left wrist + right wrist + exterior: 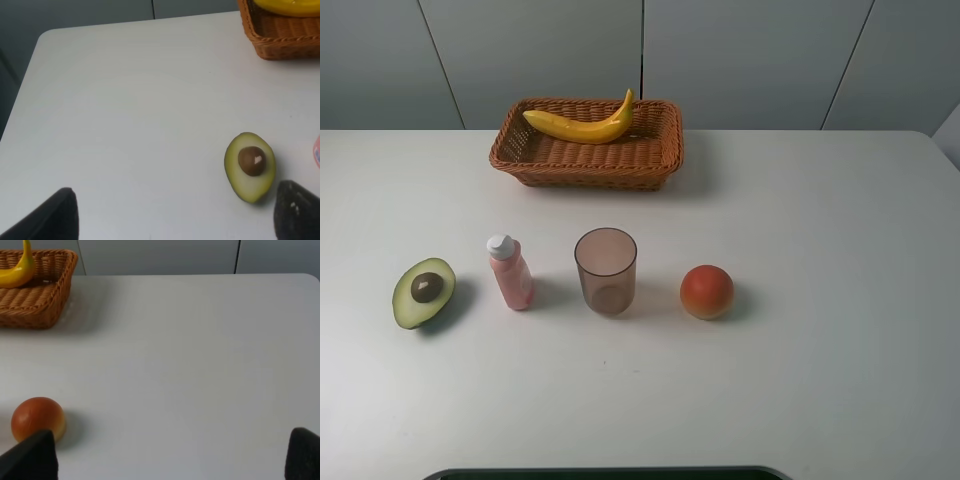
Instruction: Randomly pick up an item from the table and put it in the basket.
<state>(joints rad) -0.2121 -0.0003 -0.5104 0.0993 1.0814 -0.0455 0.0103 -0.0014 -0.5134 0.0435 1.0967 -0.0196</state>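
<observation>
A yellow banana (pixel 582 125) lies inside a brown wicker basket (pixel 660 160) at the far middle of a white surface (pixel 820 250). The banana rests lengthwise across the basket floor, its stem end tilted up against the far rim.

Neither arm appears in the high view. In the left wrist view, the left claw (pixel 175 212) shows only as two dark fingertips (pixel 55 215) set wide apart with nothing between them; the banana (pixel 287 6) and basket (pixel 280 37) sit well away from it, at the frame's corner. In the right wrist view, the right claw (pixel 172 455) likewise has its two dark tips spread wide and holds nothing; the banana (pixel 17 270) lies well apart from it in the basket (pixel 37 300).

Nearer the front, four things stand in a row, each apart from the next: a halved avocado (pixel 422 291) with its pit up, a small pink bottle (pixel 509 272) with a white cap, a translucent brownish cup (pixel 606 271) standing upright, and a round orange-red fruit (pixel 707 291). The avocado (pixel 250 166) lies well below the left claw's fingertip; the fruit (pixel 38 419) sits well below a right claw tip. Wide bare surface stretches to the right edge and front. A dark strip (pixel 600 473) edges the bottom of the high view.
</observation>
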